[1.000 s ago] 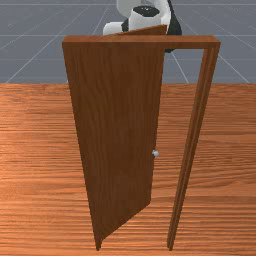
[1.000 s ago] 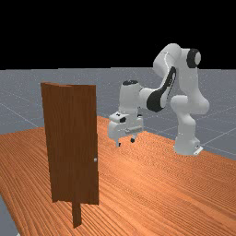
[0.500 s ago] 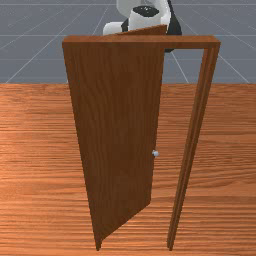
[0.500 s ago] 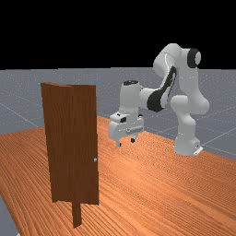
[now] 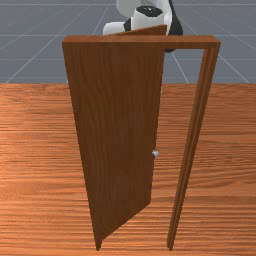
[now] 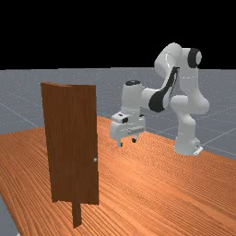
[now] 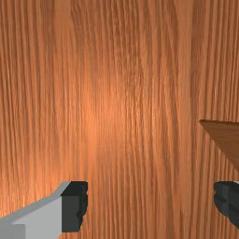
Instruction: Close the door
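My pincer (image 6: pixel 127 142) hangs point-down above the table (image 6: pixel 152 184), its two fingers well apart and nothing between them; in the far view it is between the door (image 6: pixel 73 138) and the base (image 6: pixel 186 140) of my arm (image 6: pixel 156 99), which stands by the table's edge on the far view's right; the door is upright on the table, nearer than that base to the table edge at the far view's lower left, and my pincer does not touch it.

The door stands ajar in its brown frame (image 5: pixel 140 43); in the front view its panel meets the post on the left and slants back from there toward the table's rear edge, on my arm's side, leaving a wide gap between its free edge and the right-hand post (image 5: pixel 191 135); a small pale knob (image 5: pixel 155 153) sits at that free edge, low on the panel.

In the wrist view a pointed corner of dark wood (image 7: pixel 226 136) lies near one of my fingers; which part it belongs to, I cannot tell; bare table grain runs between the fingertips (image 7: pixel 74 205).
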`<action>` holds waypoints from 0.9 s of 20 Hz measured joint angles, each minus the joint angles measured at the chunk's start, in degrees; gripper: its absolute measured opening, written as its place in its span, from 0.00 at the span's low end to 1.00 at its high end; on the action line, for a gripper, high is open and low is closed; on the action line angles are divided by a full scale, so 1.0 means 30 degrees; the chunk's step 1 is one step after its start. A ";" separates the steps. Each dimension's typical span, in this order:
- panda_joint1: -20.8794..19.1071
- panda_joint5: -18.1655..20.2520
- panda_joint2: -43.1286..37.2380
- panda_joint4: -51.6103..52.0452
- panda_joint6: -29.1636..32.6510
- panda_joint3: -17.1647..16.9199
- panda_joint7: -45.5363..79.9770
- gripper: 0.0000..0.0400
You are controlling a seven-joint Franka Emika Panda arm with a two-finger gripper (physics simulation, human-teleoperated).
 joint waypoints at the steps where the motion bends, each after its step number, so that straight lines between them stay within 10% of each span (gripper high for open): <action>1: 0.0134 -0.0284 0.0035 0.0062 -0.0082 -0.0004 0.0366 1.00; 18: 0.0602 -0.0541 -0.1939 -0.2806 0.0869 0.0315 0.0377 1.00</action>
